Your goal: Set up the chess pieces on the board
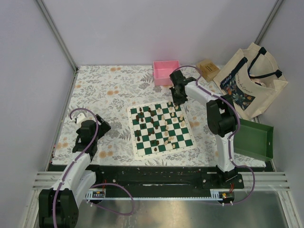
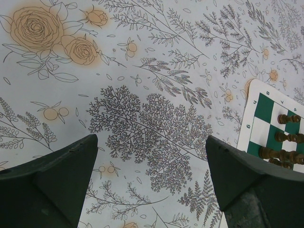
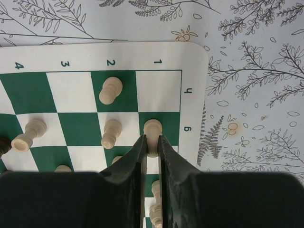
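Observation:
The green-and-white board [image 1: 138, 153] lies mid-table with dark and cream chess pieces scattered over it. My right gripper [image 3: 152, 140] is at the board's far right corner, shut on a cream piece [image 3: 152, 127] that stands on the green square of column 1 by the letter g. More cream pieces [image 3: 110, 90] stand on neighbouring squares of the board [image 3: 192, 59]. My left gripper [image 2: 151, 138] hangs open over the floral tablecloth, left of the board's edge [image 2: 255, 97], with nothing between its fingers. Dark pieces [image 2: 289, 118] line that edge.
A pink tray [image 1: 166, 72] sits just behind the board. Near it are a small brown box [image 1: 207, 69] and a tote bag [image 1: 251, 80] at the back right. A green tray [image 1: 256, 138] lies at the right edge. Grey walls enclose the table.

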Controlling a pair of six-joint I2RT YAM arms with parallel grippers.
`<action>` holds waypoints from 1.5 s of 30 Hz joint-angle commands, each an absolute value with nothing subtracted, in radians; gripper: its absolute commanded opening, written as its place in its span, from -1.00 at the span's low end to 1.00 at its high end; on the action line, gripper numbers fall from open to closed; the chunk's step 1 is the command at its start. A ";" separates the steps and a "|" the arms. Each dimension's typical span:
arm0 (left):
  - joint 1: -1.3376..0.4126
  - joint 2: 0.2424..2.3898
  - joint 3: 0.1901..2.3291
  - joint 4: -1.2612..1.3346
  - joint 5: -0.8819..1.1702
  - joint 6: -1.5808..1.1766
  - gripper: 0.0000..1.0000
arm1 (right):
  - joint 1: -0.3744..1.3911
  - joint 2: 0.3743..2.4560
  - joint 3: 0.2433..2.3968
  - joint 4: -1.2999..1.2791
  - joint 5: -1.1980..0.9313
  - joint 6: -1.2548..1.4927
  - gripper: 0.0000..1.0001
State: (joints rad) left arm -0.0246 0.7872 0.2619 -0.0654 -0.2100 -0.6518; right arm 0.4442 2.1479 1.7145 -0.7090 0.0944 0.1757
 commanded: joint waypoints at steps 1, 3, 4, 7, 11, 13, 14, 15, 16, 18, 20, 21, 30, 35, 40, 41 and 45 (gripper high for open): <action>-0.025 0.784 0.275 -0.025 -0.221 -0.652 0.98 | 0.440 2.092 1.717 -0.723 0.120 0.166 -0.77; -0.023 0.785 0.276 -0.025 -0.222 -0.650 0.98 | 0.440 2.085 1.712 -0.718 0.115 0.164 -0.77; -0.023 0.785 0.275 -0.025 -0.222 -0.650 0.98 | 0.440 2.086 1.710 -0.715 0.115 0.166 -0.78; -0.023 0.787 0.276 -0.025 -0.221 -0.650 0.98 | 0.440 2.094 1.717 -0.722 0.124 0.164 -0.78; -0.023 0.787 0.275 -0.025 -0.221 -0.650 0.98 | 0.440 2.095 1.713 -0.724 0.129 0.167 -0.78; -0.025 0.787 0.276 -0.025 -0.222 -0.650 0.98 | 0.440 2.088 1.706 -0.721 0.129 0.166 -0.78; -0.023 0.787 0.276 -0.026 -0.222 -0.650 0.98 | 0.440 2.088 1.704 -0.716 0.130 0.166 -0.78; -0.023 0.788 0.276 -0.025 -0.222 -0.650 0.98 | 0.440 2.092 1.707 -0.721 0.132 0.164 -0.78; -0.023 0.788 0.276 -0.025 -0.222 -0.650 0.98 | 0.440 2.094 1.712 -0.724 0.129 0.164 -0.78; -0.023 0.790 0.276 -0.025 -0.222 -0.650 0.98 | 0.440 2.098 1.720 -0.738 0.130 0.163 -0.77; -0.023 0.788 0.276 -0.023 -0.221 -0.650 0.98 | 0.440 2.089 1.713 -0.730 0.127 0.163 -0.73; -0.023 0.790 0.276 -0.025 -0.221 -0.650 0.98 | 0.440 2.088 1.712 -0.726 0.129 0.163 -0.72; -0.025 0.790 0.276 -0.025 -0.221 -0.650 0.98 | 0.440 2.086 1.752 -0.747 0.110 0.158 -0.42; -0.023 0.792 0.279 -0.023 -0.219 -0.649 0.98 | 0.440 2.062 1.773 -0.764 0.095 0.146 -0.32; -0.023 0.795 0.279 -0.023 -0.216 -0.647 0.98 | 0.440 2.039 1.781 -0.782 0.080 0.144 -0.26; -0.023 0.795 0.279 -0.023 -0.218 -0.647 0.98 | 0.440 2.025 1.772 -0.778 0.071 0.147 -0.25; -0.025 0.796 0.278 -0.021 -0.218 -0.650 0.98 | 0.454 1.945 1.718 -0.741 0.037 0.164 -0.20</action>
